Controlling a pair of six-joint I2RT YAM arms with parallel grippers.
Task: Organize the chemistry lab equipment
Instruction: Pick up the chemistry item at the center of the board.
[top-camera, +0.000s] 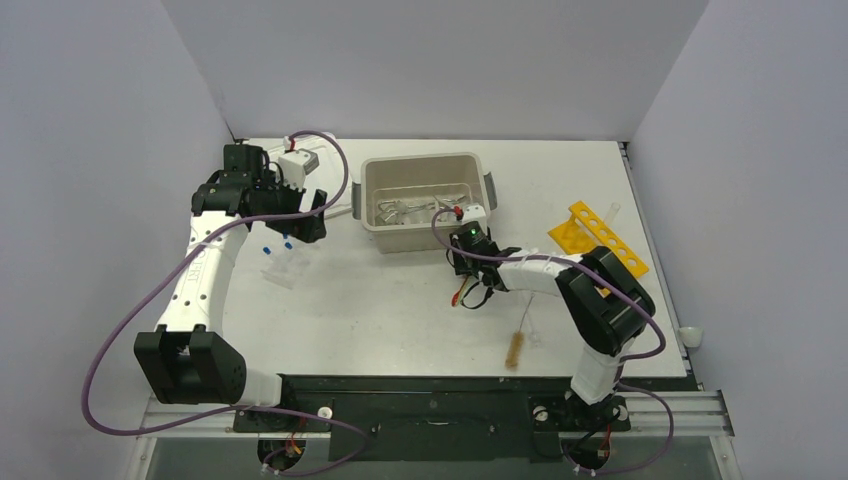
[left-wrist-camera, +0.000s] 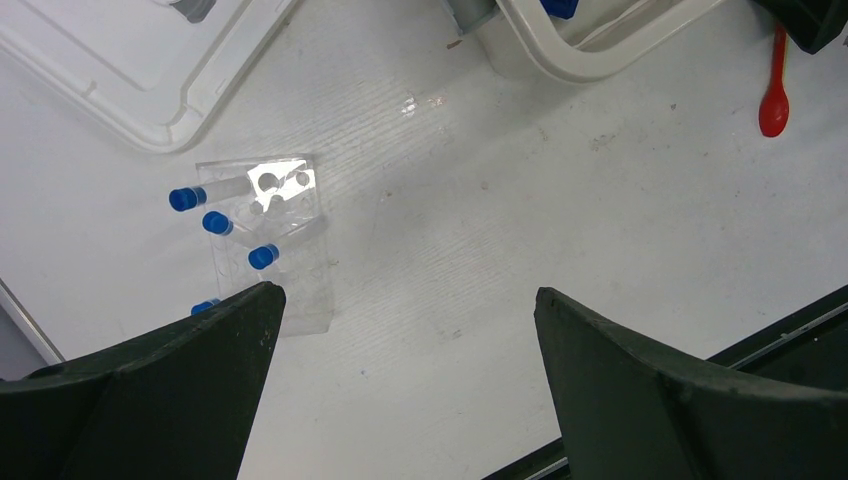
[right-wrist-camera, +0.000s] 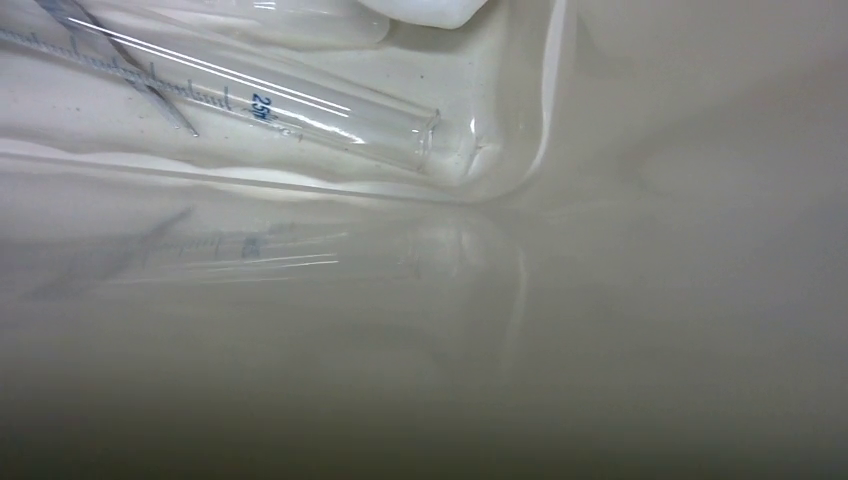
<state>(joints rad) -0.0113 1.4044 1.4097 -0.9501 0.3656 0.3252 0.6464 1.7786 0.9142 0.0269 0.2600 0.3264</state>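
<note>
My left gripper (left-wrist-camera: 405, 295) hangs open and empty above the table, just right of a clear rack (left-wrist-camera: 280, 235) with blue-capped tubes (left-wrist-camera: 263, 257). My right gripper (top-camera: 470, 262) sits low against the front wall of the beige tub (top-camera: 372, 205); its fingers do not show in its own view. A red spatula (left-wrist-camera: 773, 105) lies directly under it, and whether it is touched I cannot tell. Inside the tub I see a graduated glass tube (right-wrist-camera: 300, 110). Metal tools (top-camera: 405, 210) lie in the tub. A brown-bristled brush (top-camera: 516, 347) lies near the front edge.
A yellow rack (top-camera: 597, 238) stands at the right of the table. The tub's white lid (left-wrist-camera: 100, 80) lies flat beyond the clear rack. A purple cable loops round each arm.
</note>
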